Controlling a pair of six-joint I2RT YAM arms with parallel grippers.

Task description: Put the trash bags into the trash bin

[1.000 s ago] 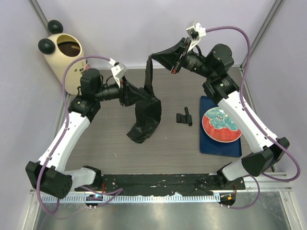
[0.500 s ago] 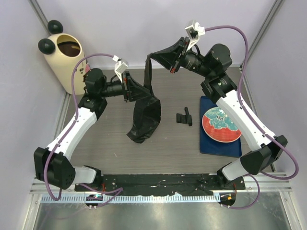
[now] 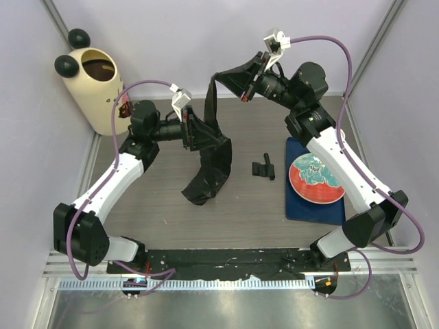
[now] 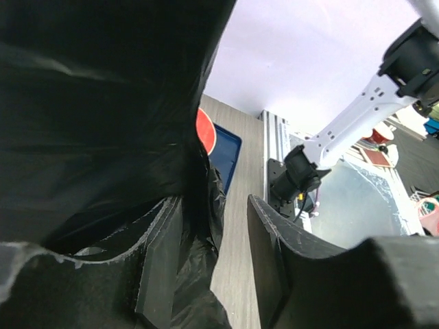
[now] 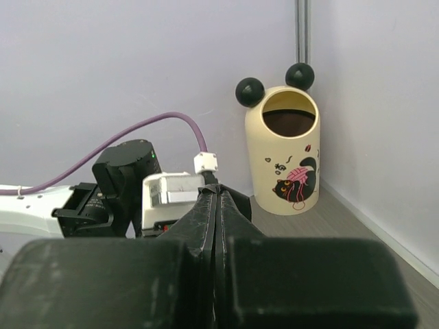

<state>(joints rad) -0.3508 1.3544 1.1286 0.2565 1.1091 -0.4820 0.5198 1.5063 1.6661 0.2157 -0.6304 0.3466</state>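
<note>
The trash bin (image 3: 88, 88) stands upright at the far left corner of the desk (image 3: 260, 212), its open mouth showing the brown inner bucket, and nothing black lies in it. The trash bag (image 3: 209, 171) is well apart from the bin, out over the middle of the desk. Its upper end is bunched in the right hand (image 3: 241, 82), which is raised about level with the bin's top on the side away from it, and from there the sheet runs down in a narrow strip, widens, and ends in a crumpled heap resting on the desk. From the right wrist view the right hand (image 5: 218, 233) is clamped tight on the bag (image 5: 212, 205), a pinched ridge of black film running out between the closed fingers toward the bin (image 5: 288, 164) beyond. The left hand (image 3: 197, 133) sits between the bin and the hanging strip, pressed up against the film. In its own wrist view the left hand (image 4: 214, 205) stands partly open – the two fingers clearly apart, with bare desk showing through the gap – while the bag (image 4: 89, 103) drapes over the finger (image 4: 161, 260) on one side and a fold hangs just into the gap. Farther from the bin than the bag lie a small black object (image 3: 264, 166) and, beyond it, a red plate (image 3: 315, 179) on a blue tray (image 3: 315, 211).
</note>
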